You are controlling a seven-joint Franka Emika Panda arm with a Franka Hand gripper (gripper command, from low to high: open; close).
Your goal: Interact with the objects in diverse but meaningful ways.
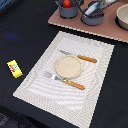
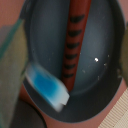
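We look straight down into the grey-blue saucepan [image 2: 95,70], where the brown sausage [image 2: 74,47] lies along its floor beside the white-and-blue fish [image 2: 47,87]. In the exterior view, pots hold the tomato [image 1: 66,3] at the far tray [image 1: 107,30]; the yellow packet [image 1: 14,68] lies beside the placemat [image 1: 37,80]. Our gripper is open, but we cannot tell exactly how far or whether it is moving. Descending blind risks tipping the pan.

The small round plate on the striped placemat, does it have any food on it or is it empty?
Empty. In the exterior view the small round plate shows only its bare cream surface, with a knife and fork lying beside it on the placemat.
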